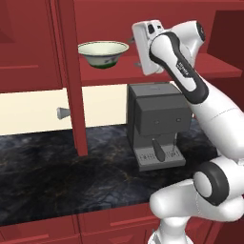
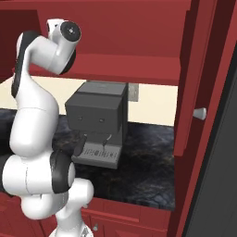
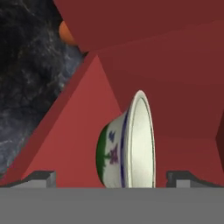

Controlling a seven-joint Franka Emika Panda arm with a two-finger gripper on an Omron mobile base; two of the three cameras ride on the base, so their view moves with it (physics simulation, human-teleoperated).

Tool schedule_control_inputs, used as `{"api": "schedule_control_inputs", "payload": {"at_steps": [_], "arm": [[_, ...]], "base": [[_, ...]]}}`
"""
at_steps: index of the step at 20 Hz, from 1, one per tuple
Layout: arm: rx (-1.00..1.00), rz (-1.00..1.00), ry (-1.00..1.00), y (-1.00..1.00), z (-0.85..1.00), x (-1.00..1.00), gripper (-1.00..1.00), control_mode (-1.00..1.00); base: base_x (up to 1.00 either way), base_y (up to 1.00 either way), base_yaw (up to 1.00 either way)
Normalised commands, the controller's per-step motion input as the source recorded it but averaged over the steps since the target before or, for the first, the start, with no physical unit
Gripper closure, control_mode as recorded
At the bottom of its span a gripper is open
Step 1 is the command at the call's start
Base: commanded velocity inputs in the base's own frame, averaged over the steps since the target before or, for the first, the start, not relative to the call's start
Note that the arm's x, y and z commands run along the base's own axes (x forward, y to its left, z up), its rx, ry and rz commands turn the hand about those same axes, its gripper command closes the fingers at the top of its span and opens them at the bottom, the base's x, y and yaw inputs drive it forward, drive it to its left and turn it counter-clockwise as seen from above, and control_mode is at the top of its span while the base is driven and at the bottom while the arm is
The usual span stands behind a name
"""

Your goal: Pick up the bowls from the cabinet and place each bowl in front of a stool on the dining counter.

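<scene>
A cream-white bowl (image 1: 103, 52) with a green pattern outside stands upright on the red shelf (image 1: 157, 71) of the open cabinet. In the hand view, which is rolled on its side, the bowl (image 3: 127, 144) appears edge-on, lying ahead between the two fingertips (image 3: 41, 177). My gripper (image 1: 135, 52) hovers just right of the bowl's rim at shelf height. It is open, with nothing held. The stool and the dining counter are out of view.
A grey coffee machine (image 1: 155, 124) stands on the black wall counter (image 1: 71, 176) under the shelf. The open cabinet door (image 1: 76, 86) with its grey knob (image 1: 62, 113) juts out left of the bowl. An orange object (image 3: 65, 31) lies on the counter below.
</scene>
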Motion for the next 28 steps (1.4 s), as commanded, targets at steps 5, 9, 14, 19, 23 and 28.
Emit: {"api": "schedule_control_inputs", "payload": {"at_steps": [5, 9, 14, 19, 23, 28], "arm": [[-0.01, 0.0, 0.03, 0.17, -0.02, 0.39, -1.0, -1.0], [0.0, 0.0, 0.07, 0.1, -0.09, 0.46, -1.0, -1.0], [-0.01, 0.0, 0.11, 0.0, -0.11, 0.54, -1.0, -1.0], [0.0, 0.01, 0.03, 0.02, -0.04, 0.45, -1.0, -1.0], [0.0, 0.07, 0.02, 0.03, -0.07, 0.24, -1.0, -1.0], [0.0, 0.09, 0.02, 0.02, -0.16, 0.1, -1.0, -1.0]], "base": [[0.0, 0.0, 0.0], [0.0, 0.0, 0.0], [0.0, 0.0, 0.0], [0.0, 0.0, 0.0], [0.0, 0.0, 0.0], [0.0, 0.0, 0.0]]}}
